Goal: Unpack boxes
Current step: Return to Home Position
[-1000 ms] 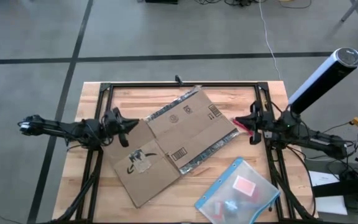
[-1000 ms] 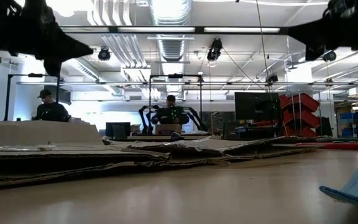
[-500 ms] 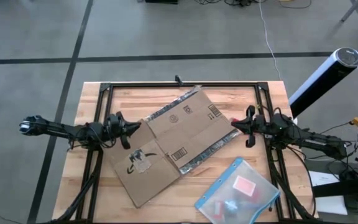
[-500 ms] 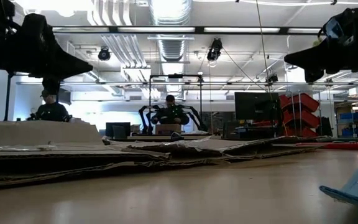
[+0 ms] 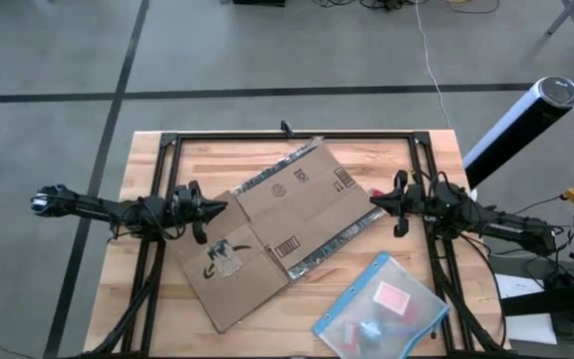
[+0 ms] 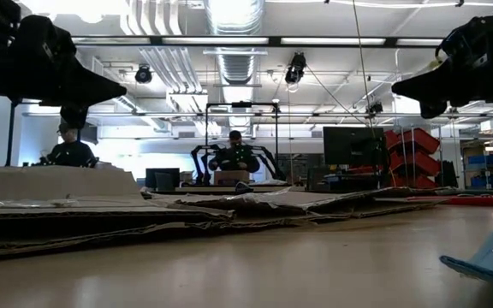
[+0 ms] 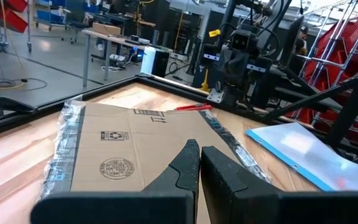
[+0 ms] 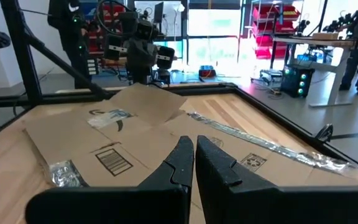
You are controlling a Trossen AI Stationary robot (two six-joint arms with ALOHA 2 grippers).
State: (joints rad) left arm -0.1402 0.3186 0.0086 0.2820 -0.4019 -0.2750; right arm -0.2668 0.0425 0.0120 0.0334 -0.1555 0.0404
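Looking down on the box (image 5: 277, 224), cut open and lying flat as one brown sheet across the middle of the counter (image 5: 138, 289), with shiny tape strips along its edges and black printed marks facing up. Hovering the left tool (image 5: 210, 207) at the box's left edge, beside the panel bearing the torn label. Holding the left tool's fingers (image 7: 188, 167) drawn in to a narrow slit, gripping nothing. Hovering the right tool (image 5: 377, 199) just off the box's right corner, pointing back toward the box. Holding the right tool's fingers (image 8: 182, 163) nearly tip to tip as well, gripping nothing. Hanging both tools clear above the box in the low view, touching no cardboard.

Showing a clear pouch (image 5: 382, 309) with a blue edge near the box's taped right-hand edge, toward the near side of the counter and apart from the cardboard, carrying a pink item and a small blue one inside. Showing a thin red cutter (image 7: 191, 107) at the box's far edge in the left wrist view, on the side toward the right arm. Showing a person (image 6: 68, 150) and a second person (image 6: 234, 150) well behind the box in the low view, out in the room beyond the counter.
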